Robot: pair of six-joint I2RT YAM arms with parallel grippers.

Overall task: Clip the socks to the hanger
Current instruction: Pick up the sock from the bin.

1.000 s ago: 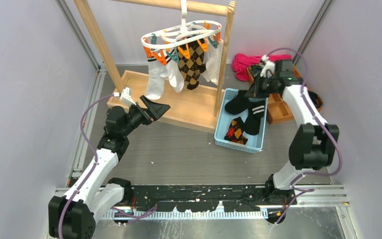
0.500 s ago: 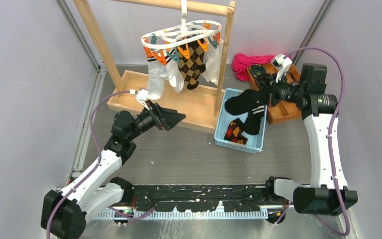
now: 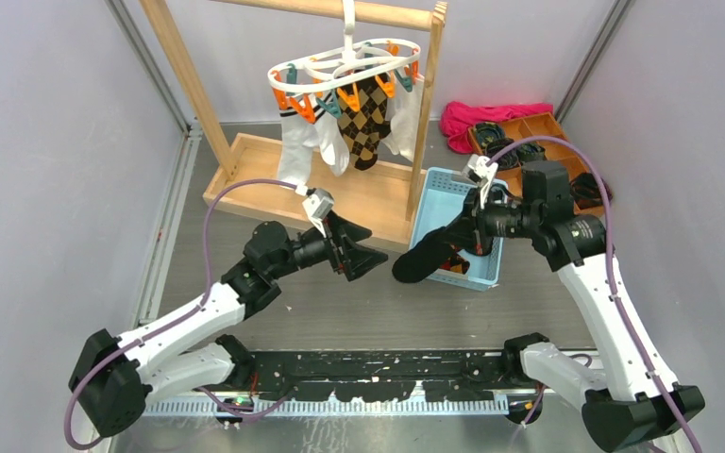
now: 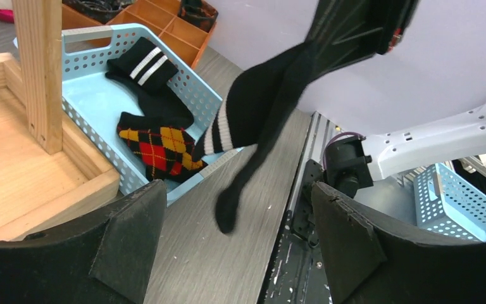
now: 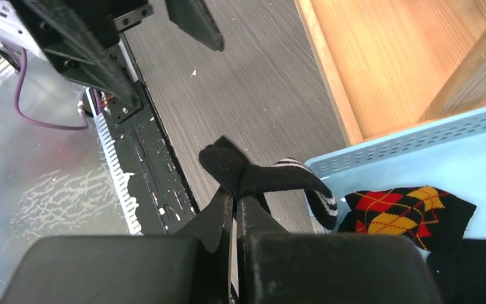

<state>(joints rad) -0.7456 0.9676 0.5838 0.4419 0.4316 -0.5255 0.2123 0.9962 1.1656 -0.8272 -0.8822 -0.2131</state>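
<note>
Top view: right gripper [image 3: 470, 229] clamped shut on the striped black sock [image 3: 422, 261], soft limp knit. Its loose end hangs past the near-left corner of the light blue perforated plastic basket [image 3: 431, 186], centre-right of frame. Left gripper [image 3: 366, 255] has jaws spread wide with nothing between them, just left of that sock, not touching. Grey grained tabletop [image 3: 340, 311] lies bare below both. Hanger [image 3: 345, 68], a white plastic oval ring with orange and teal clips, sits top centre on the wooden rack [image 3: 184, 66]. At least three white socks [image 3: 295, 156] and some argyle knit [image 3: 366, 118] are clipped on it.

Left wrist view: two black padded fingers [image 4: 123, 244] in the lower corners, wide gap. One held sock hangs mid-frame with two white cuff stripes, thin end clear of the table. Basket at upper left holds one second black sock [image 4: 140, 62] and one argyle sock [image 4: 158, 142]. Square wooden post [image 4: 38, 69] at left edge.

Right wrist view: fingers pinched tight on the sock, centre. Cuff droops right, by the basket corner; contact unclear.
</note>
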